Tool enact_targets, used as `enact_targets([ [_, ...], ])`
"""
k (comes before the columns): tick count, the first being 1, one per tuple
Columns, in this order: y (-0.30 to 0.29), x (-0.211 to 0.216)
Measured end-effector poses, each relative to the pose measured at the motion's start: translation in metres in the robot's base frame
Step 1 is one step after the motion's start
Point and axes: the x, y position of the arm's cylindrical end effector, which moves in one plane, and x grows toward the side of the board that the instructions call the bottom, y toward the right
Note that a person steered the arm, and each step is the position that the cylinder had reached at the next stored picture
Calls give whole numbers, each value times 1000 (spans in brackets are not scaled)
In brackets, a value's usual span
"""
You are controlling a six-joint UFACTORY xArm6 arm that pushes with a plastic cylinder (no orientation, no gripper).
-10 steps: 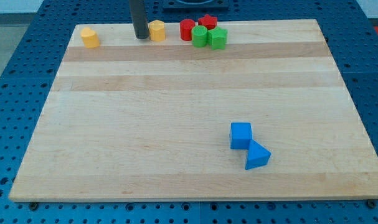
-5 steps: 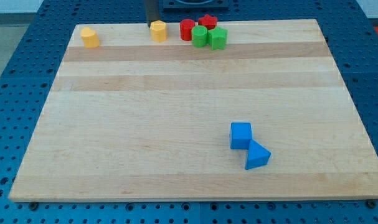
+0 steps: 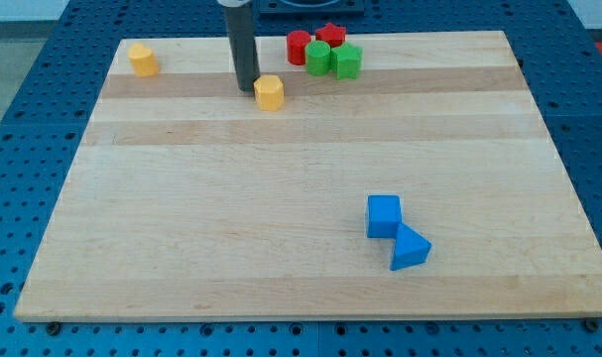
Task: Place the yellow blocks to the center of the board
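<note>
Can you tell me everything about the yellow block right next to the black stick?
That yellow block is small, chunky and plain yellow, with flat angled sides and a smooth look like plastic. It sits upright on the pale wooden board, near the view's top and a little left of the middle. My tip is right at its left side, touching it or almost. No other block touches it.

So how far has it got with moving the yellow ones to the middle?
Nothing is finished yet. My tip sits just left of one yellow block, now off the top edge but short of the centre. The other yellow block waits near the board's top-left corner.
</note>
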Motion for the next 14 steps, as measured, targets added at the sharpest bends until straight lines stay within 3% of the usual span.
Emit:
enact_targets([
  [1,45,31],
  [2,38,33],
  [3,-35,38],
  [4,-133,69],
  [5,-231,60],
  [6,-232,44],
  [7,-231,-25],
  [9,-226,-82],
  [10,-178,-82],
  [13,-49,25],
  [14,-78,12],
])
